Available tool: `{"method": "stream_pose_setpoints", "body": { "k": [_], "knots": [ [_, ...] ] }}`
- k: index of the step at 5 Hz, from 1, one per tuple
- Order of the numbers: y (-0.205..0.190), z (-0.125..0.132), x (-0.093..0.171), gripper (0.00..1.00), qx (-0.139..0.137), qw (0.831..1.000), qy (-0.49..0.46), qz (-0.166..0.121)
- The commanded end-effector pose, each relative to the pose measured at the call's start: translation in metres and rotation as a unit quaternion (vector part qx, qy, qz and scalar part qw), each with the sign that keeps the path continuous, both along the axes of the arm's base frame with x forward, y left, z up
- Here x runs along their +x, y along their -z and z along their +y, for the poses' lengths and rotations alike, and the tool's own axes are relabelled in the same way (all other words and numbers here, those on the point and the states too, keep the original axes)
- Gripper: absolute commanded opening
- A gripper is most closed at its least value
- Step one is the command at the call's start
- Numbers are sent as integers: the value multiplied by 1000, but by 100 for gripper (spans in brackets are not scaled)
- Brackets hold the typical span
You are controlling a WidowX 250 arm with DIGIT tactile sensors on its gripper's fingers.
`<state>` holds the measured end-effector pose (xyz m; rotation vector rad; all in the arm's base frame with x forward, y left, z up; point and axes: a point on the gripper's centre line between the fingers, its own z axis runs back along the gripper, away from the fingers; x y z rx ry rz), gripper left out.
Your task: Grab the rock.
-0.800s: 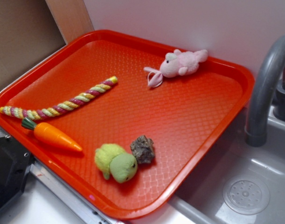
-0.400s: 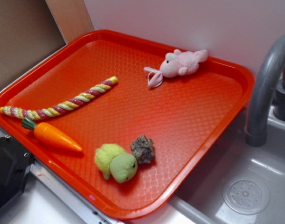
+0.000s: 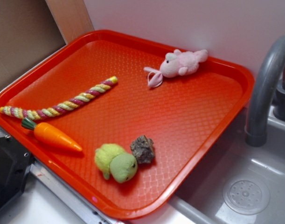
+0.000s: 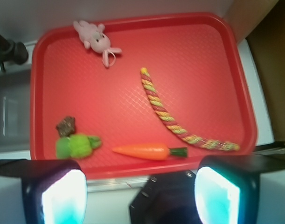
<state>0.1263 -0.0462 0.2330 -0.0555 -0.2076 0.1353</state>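
Observation:
The rock (image 3: 142,149) is a small dark grey-brown lump lying on the orange-red tray (image 3: 179,116) near its front edge, touching the green plush toy (image 3: 115,163). From the wrist camera the rock (image 4: 66,126) sits at lower left, just above the green plush toy (image 4: 76,146). My gripper (image 4: 140,196) is open, high above the tray's near edge and far from the rock, with nothing between its fingers (image 4: 63,196). In the exterior view only a dark sliver at the top left corner could belong to the arm.
On the tray lie a carrot toy (image 3: 53,136), a striped rope toy (image 3: 63,104) and a pink plush bunny (image 3: 182,64). A grey faucet (image 3: 266,88) and sink with drain (image 3: 246,194) stand to the right. A black block (image 3: 7,172) sits at the front left.
Nothing on the tray has moved. A dark sliver has appeared at the top left corner of the exterior view.

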Motion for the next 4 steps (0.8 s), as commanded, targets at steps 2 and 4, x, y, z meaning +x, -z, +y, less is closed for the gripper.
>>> {"method": "stream_pose_setpoints", "body": {
  "k": [2, 4],
  "knots": [
    [71, -87, 56, 100, 27, 999, 35, -5],
    [126, -111, 70, 100, 34, 994, 96, 36]
  ]
}}
